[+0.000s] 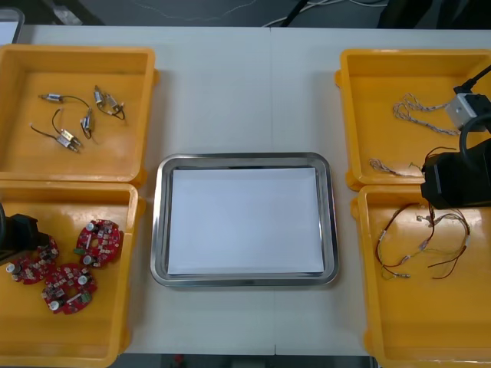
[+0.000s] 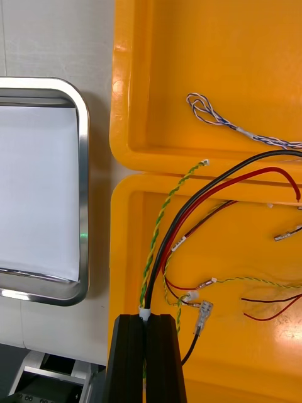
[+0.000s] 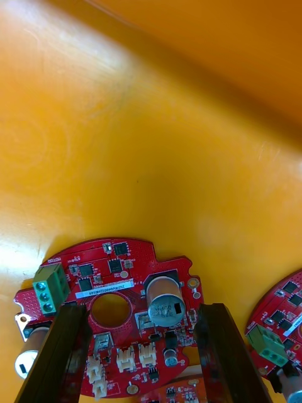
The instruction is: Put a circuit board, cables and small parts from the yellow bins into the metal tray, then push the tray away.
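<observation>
Left jaws are spread wide, one over a round red circuit board [image 3: 119, 296], the other at its edge. It is not clear if they touch it. The left arm [image 1: 15, 234] hangs low over the near left bin [image 1: 77, 349]. The circuit board lies flat on that bin's floor. Two more boards [image 1: 100, 239] lie just beside it in the same bin.

Right jaws are squeezed tight on a bunch of cables [image 2: 151, 283]: one black, one red, and one twisted yellow and green. The bunch leads away from the jaws over the near right bin [image 1: 430, 322]. The black and red ones pass over the wall between the two right bins. More thin cables [image 1: 414, 238] lie loose in the near right bin. The right arm [image 1: 456, 180] is above that same wall. Blue and white cables [image 2: 214, 116] lie in the far right bin [image 1: 383, 77].

The metal tray [image 1: 245, 159] sits in the middle of the surface [image 1: 230, 77], between the left bins and the right bins. It has a shiny rim and is white inside. Small metal parts [image 1: 77, 123] with thin dark wires lie spread out in the far left bin [image 1: 77, 52].
</observation>
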